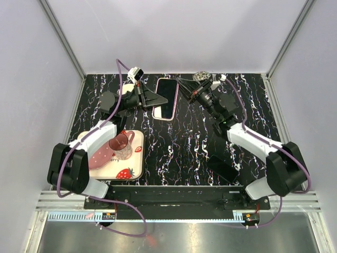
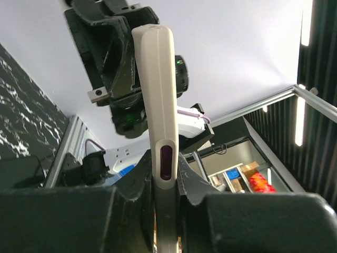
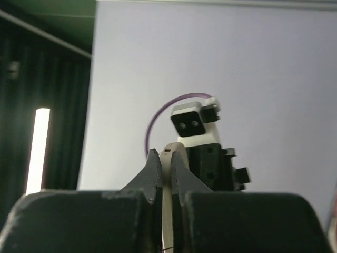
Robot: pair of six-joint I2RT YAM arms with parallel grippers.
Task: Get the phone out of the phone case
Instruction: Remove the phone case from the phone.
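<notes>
A phone (image 1: 166,97) with a dark screen sits in a pale pink case (image 1: 158,114), held in the air above the back of the table. My left gripper (image 1: 160,99) is shut on its left long edge. My right gripper (image 1: 181,84) is shut on its far right corner. In the left wrist view the case's cream edge (image 2: 158,105) with a button slot stands upright between my fingers (image 2: 192,184), the right arm behind it. In the right wrist view the case's thin edge (image 3: 167,179) is pinched between my fingertips (image 3: 151,171).
A white strawberry-print tray (image 1: 134,166) at the front left carries a pink glass mug (image 1: 121,146). A black flat object (image 1: 224,167) lies at the front right. A small round metallic item (image 1: 200,76) lies at the back edge. White walls enclose the table.
</notes>
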